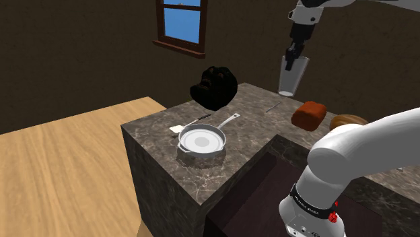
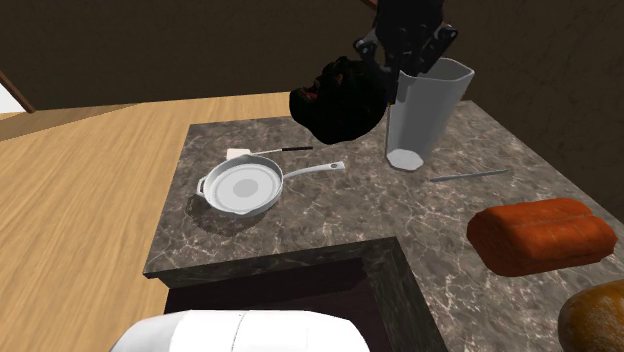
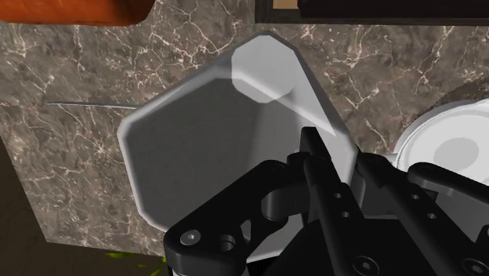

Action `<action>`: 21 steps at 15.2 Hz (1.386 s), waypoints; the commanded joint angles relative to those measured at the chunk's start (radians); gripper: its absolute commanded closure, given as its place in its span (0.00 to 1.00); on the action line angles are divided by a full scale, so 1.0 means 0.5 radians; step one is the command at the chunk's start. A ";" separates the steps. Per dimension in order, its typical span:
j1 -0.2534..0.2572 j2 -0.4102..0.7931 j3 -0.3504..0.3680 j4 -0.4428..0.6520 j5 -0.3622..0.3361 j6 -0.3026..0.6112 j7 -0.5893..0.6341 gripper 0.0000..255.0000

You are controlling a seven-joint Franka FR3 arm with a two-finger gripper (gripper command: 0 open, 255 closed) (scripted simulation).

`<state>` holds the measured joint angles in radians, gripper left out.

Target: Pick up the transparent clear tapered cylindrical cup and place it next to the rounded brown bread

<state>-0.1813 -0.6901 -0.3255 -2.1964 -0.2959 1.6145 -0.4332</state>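
Fingers [image 3: 312, 161] clamped on cup [image 3: 204, 141] rim, veined stone counter [image 1: 256, 114], wood floor [image 1: 60, 155], window [image 1: 183, 20]

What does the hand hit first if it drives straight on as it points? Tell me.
Shut on the wall of the cup, the hand would take it along, so the cup's base would likely meet the marble counter first; the gap is unclear.

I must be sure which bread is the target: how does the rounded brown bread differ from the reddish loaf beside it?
Colour: the reddish loaf is orange-red; the rounded brown bread is golden brown.
Shape: the loaf is a long block with a crease along its top; the rounded bread is a dome.
Place: the loaf lies nearer the cup; the rounded bread lies farther from it.
Both rest on the marble counter.
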 commanded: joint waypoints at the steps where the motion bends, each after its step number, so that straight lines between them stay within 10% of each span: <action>1: -0.030 -0.012 -0.088 0.008 -0.049 0.006 -0.103 1.00; 21: -0.113 0.127 -0.998 0.467 -0.372 0.028 -1.086 1.00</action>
<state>-0.2445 -0.6414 -0.7887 -1.9874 -0.4780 1.6237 -0.9419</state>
